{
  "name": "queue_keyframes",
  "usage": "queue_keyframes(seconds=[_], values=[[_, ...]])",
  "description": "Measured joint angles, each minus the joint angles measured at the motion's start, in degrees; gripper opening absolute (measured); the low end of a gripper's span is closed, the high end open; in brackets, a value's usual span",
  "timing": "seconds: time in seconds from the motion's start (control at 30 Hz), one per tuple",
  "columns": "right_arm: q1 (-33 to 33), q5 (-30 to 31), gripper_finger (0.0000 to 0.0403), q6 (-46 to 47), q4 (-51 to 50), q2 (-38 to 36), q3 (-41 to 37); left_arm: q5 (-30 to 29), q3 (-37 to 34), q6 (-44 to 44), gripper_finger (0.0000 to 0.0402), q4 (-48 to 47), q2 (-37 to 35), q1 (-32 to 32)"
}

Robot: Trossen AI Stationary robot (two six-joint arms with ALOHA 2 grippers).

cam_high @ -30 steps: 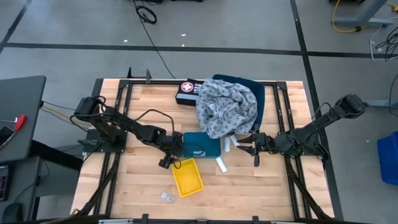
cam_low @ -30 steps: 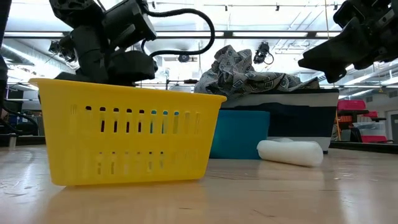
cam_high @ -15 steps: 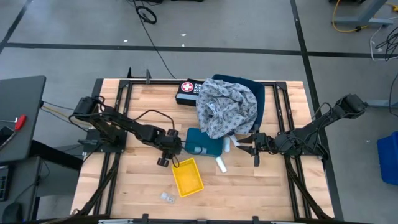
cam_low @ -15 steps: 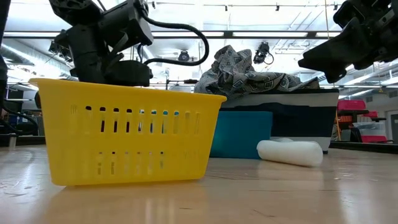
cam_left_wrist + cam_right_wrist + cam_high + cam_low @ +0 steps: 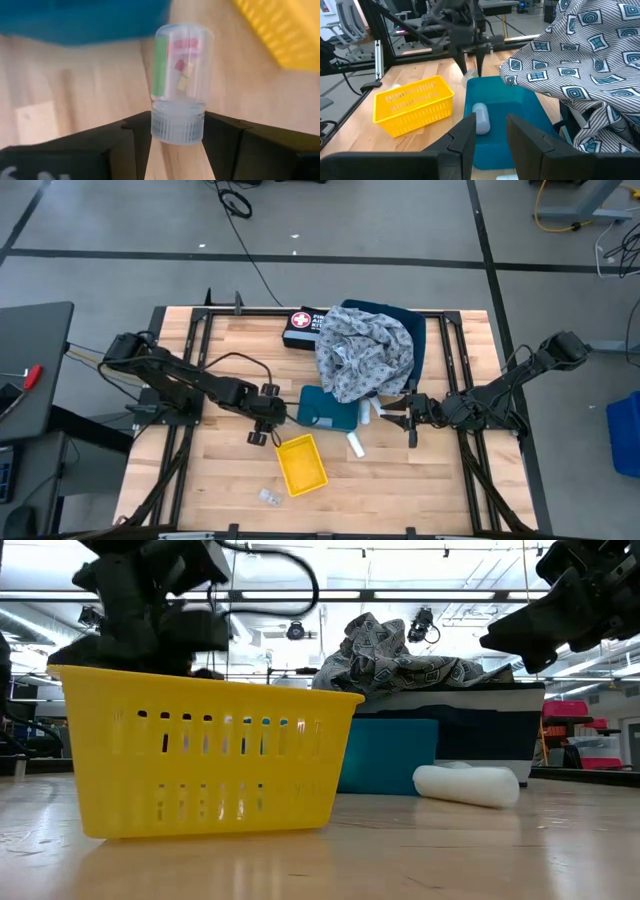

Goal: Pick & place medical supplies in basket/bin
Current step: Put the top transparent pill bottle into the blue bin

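A small clear vial with a ribbed cap sits clamped between the 2 fingers of the left gripper, held above the wood table at the 11 o'clock corner of the yellow basket. A white roll lies at the basket's 2 o'clock. The teal box sits at 12 o'clock, under the grey patterned cloth. The right gripper, fingers apart, hovers at the box's 3 o'clock.

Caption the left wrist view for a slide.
Left pincer clamps a clear vial by its cap, above wood table beside the yellow basket.
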Motion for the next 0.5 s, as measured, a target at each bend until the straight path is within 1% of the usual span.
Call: queue_keyframes(seconds=[0.3, 0.4, 0.5], values=[[0.0, -0.3, 0.0114, 0.0, -0.1, 0.0, 0.0, -4.3, -0.9, 0.2, 0.0145, 2.9, -9.5, -1.4], [0.0, -0.4, 0.0114, 0.0, -0.1, 0.0, 0.0, -4.2, -2.5, 0.6, 0.0145, 7.9, -13.3, -1.4], [0.0, -0.4, 0.0114, 0.0, -0.2, 0.0, 0.0, -2.4, -4.9, 2.2, 0.0145, 18.2, -15.9, -1.3]])
